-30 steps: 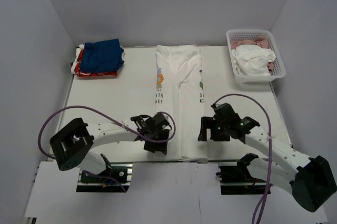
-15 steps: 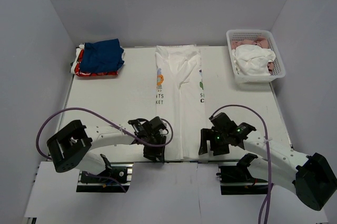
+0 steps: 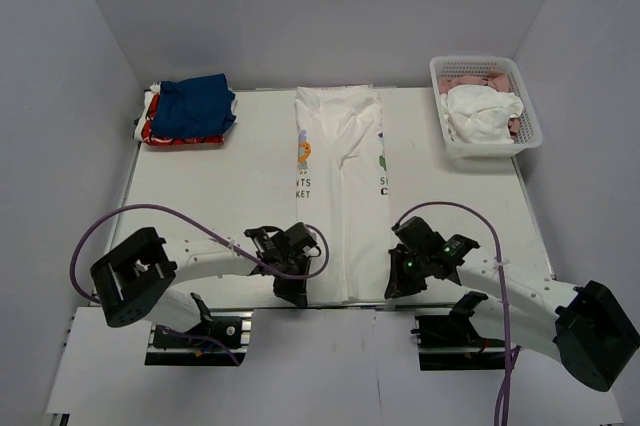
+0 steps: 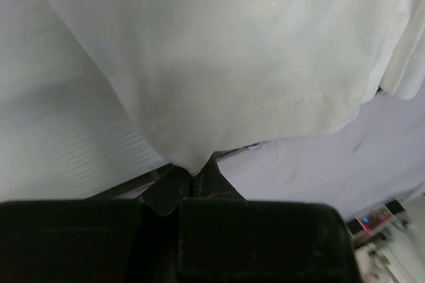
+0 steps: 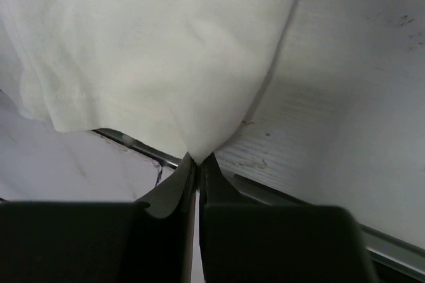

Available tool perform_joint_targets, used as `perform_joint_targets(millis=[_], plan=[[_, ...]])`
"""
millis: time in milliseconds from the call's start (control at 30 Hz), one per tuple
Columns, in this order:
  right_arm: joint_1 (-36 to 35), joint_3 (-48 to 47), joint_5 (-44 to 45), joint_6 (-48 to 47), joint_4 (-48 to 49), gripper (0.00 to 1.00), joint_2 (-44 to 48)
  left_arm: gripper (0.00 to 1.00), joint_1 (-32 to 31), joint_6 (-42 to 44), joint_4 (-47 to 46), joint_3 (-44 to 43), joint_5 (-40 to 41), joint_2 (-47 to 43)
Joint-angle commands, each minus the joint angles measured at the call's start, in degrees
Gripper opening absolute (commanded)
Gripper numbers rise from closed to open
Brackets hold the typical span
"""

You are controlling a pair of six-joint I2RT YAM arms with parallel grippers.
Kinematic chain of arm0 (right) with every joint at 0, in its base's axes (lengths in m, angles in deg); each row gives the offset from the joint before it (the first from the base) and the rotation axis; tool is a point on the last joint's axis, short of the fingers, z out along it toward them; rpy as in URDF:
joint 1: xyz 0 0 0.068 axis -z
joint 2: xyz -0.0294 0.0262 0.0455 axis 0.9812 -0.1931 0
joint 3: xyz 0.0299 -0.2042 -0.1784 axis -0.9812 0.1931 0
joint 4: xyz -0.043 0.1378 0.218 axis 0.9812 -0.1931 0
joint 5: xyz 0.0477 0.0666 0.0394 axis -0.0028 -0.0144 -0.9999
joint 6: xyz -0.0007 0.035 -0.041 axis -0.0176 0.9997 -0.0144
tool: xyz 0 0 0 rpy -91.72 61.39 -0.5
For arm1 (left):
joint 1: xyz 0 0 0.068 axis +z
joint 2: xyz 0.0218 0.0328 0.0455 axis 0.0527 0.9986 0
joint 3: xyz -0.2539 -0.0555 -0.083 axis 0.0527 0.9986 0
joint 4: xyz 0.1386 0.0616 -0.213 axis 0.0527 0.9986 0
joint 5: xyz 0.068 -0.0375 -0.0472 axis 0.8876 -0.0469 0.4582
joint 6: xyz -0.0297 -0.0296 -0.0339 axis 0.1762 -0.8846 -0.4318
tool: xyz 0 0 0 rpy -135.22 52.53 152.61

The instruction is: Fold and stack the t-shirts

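White t-shirt (image 3: 340, 196) lies lengthwise on white table (image 3: 200, 196) between grey walls (image 3: 300, 6).

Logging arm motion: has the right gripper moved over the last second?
Yes. The right gripper came toward the table's near edge, shut on the white t-shirt.

Top camera: fixed high over the near side, looking down and forward across the whole flat white table (image 3: 215, 196).
Left wrist camera: sits just behind the left gripper (image 4: 192, 178), pressed close, facing the near hem of the long white cloth t-shirt with cartoon print (image 3: 340, 216).
Right wrist camera: same closeness behind the right gripper (image 5: 198, 161).
All three views share that hem and the table's near edge.
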Motion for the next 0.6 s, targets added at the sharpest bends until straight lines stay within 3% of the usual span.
perform_joint_targets(millis=[0, 133, 200, 400, 567], plan=[[-0.4, -5.0, 2.2, -1.4, 2.0, 0.0, -0.6, 0.0, -0.7, 2.9, 0.1, -2.2, 9.5, -1.0], [-0.4, -9.1, 10.3, -1.1, 4.7, 0.0, 0.3, 0.0, 0.1, 4.5, 2.9, -6.4, 14.3, -2.4], [-0.4, -12.8, 18.8, -0.7, 4.5, 0.0, -0.5, 0.0, 0.6, 3.9, 4.3, -9.1, 19.3, -2.4], [0.2, -17.3, 37.2, 2.1, 8.8, 0.0, -3.8, 0.0, 3.6, 2.6, 10.2, -21.9, 33.0, 5.6], [1.9, -24.3, 45.0, -0.1, 12.7, 0.0, -12.0, 0.0, 8.8, 4.4, 8.8, -30.8, 38.3, 10.5]])
